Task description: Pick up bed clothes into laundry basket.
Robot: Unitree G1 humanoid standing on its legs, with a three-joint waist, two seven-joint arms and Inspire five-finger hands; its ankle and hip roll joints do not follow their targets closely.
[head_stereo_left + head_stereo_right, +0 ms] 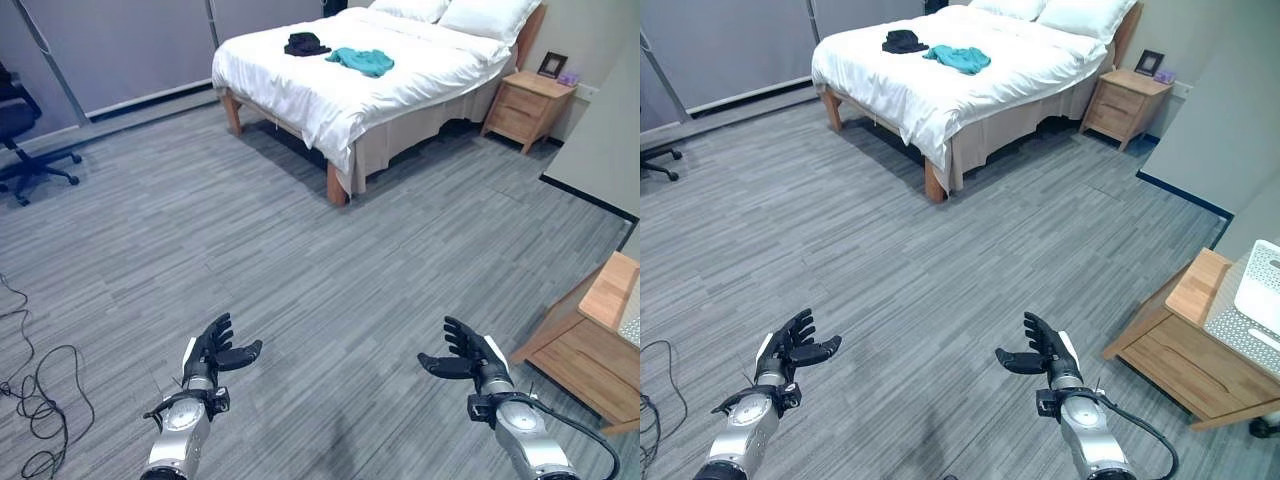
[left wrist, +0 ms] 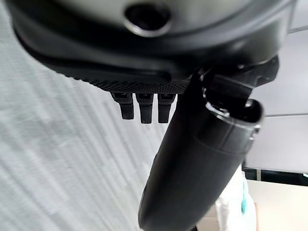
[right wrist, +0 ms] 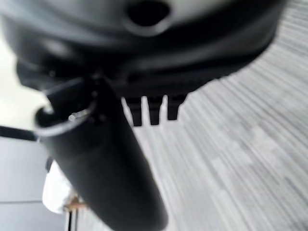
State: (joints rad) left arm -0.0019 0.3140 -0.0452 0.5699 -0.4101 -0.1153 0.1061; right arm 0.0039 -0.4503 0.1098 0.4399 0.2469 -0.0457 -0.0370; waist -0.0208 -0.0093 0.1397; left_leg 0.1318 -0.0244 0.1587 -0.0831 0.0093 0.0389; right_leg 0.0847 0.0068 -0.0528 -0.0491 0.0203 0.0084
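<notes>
We have barely begun: the teal garment [image 1: 361, 61] and dark garment [image 1: 306, 44] lie on the far bed [image 1: 400, 95]. Our left hand [image 1: 212, 352] and right hand [image 1: 472, 355] hang spread and empty (basket [image 1: 1263, 283] at right).

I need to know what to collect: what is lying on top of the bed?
On the bed lie a teal garment and a dark garment, apart, with white pillows at the head. Anything under the white cover is hidden.
</notes>
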